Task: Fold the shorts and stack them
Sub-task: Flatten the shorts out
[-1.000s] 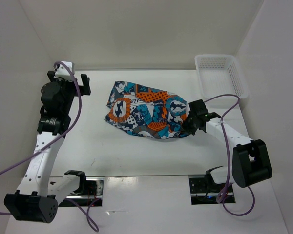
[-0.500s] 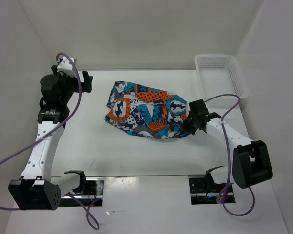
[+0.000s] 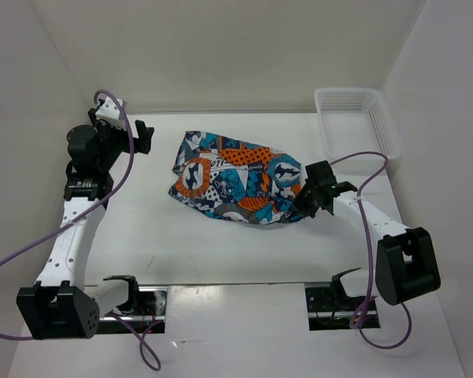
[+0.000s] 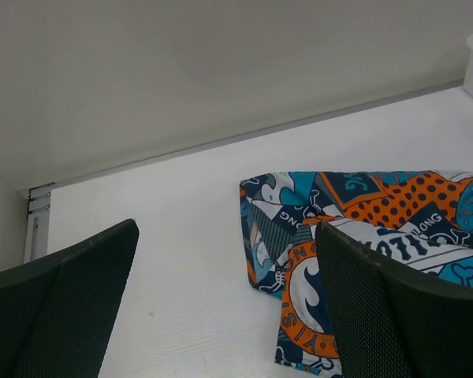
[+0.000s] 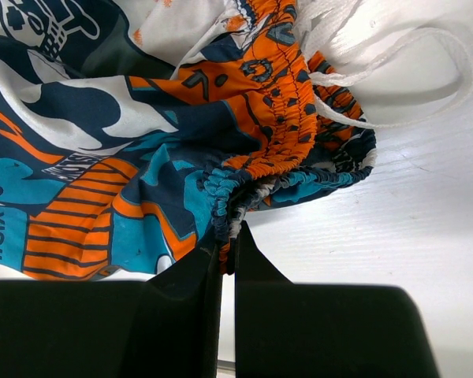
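Counter: a white counter [image 3: 221, 244] closed in by pale walls [image 3: 221, 55]. Its near edge is partly hidden under the arm bases.
Shorts: the shorts [image 3: 236, 181] lie in a bunched heap at the middle of the counter, a little toward the right. From above, the legs and waist cannot be told apart in the folds. The right end is covered by the right hand. In the left wrist view the lower and right parts are cut off by a dark finger and the frame edge.
Left arm: the left arm [image 3: 71, 236] reaches up the left side of the counter, and a purple cable [image 3: 118, 185] loops across it.
Right arm: the right arm [image 3: 370, 224] angles in from the near right, close to the basket.
Basket: a white mesh basket [image 3: 386, 130] sits at the far right corner, well apart from the shorts. The left wrist view shows only one corner of it.
Left hand: the left hand [image 4: 227, 260] has its fingers spread wide with nothing between them. It faces the left end of the shorts without touching them.
Right hand: the right hand [image 5: 229, 244] is clamped on a fold of the gathered waistband [image 5: 276, 118]. The cloth inside the pinch is hidden.
Drawstring: a white drawstring [image 5: 394, 47] loops on the counter beside the waistband, and its ends cannot be made out.
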Controlling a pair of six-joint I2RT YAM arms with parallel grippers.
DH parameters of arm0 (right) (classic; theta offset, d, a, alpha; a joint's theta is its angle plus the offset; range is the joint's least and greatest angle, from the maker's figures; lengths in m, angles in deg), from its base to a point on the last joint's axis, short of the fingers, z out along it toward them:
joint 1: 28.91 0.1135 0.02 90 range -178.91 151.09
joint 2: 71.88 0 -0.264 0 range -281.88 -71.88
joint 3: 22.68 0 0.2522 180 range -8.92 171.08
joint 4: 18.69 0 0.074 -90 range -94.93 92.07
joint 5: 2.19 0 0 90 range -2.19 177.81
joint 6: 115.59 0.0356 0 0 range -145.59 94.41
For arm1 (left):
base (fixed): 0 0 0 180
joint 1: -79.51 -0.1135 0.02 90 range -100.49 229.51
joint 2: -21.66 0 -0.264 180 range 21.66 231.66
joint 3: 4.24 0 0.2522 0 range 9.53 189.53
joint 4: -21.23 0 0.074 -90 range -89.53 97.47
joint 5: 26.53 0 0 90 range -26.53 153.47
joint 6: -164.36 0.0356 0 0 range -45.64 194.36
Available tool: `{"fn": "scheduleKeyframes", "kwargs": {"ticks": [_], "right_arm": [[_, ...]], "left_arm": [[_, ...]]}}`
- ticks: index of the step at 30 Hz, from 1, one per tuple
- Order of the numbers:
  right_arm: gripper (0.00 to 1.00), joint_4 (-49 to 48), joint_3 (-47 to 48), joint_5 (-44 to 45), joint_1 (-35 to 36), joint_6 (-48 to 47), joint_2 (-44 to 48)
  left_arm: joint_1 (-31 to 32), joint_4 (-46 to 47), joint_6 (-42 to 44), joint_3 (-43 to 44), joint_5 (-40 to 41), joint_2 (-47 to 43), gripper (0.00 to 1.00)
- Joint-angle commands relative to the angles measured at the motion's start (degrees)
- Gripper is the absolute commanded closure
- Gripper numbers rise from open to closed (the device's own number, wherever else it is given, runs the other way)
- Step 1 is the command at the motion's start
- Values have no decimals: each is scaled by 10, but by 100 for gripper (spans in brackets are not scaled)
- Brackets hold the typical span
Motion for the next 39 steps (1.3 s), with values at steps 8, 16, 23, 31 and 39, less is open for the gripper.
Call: {"fn": "scheduleKeyframes", "kwargs": {"ticks": [8, 16, 23, 31, 39], "right_arm": [[100, -19, 8, 2, -2, -8, 11], [100, -19, 7, 2, -2, -8, 11], [100, -1, 30, 12, -2, -19, 47], [100, 34, 35, 24, -2, -24, 81], [100, 64, 35, 30, -2, -24, 116]], "left_arm": [[-9, 121, 2, -42, -67, 6, 1], [-9, 99, 2, 4, -88, 29, 1], [-14, -133, 2, 39, -143, 59, 40], [-4, -181, 2, -134, -178, 54, 13], [21, -183, 2, -163, -188, 144, 1]]}}
